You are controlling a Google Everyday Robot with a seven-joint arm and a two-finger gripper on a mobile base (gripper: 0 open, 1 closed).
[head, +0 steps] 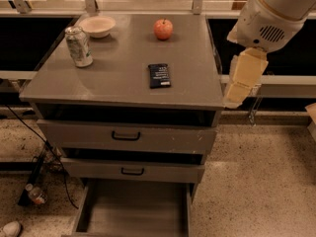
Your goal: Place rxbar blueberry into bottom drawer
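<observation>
gripper (236,95) beside cabinet (118,85), rxbar blueberry (159,75) — flat, navy

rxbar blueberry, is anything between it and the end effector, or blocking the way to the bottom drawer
Nothing visible. Only bare cabinet top lies between the rxbar blueberry and the end effector off the right edge; the bottom drawer stands open below.

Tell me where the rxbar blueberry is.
In the camera view the rxbar blueberry lies flat on the cabinet top, right of centre, in front of the apple; the hand hangs off the top's right edge, apart from it.
</observation>
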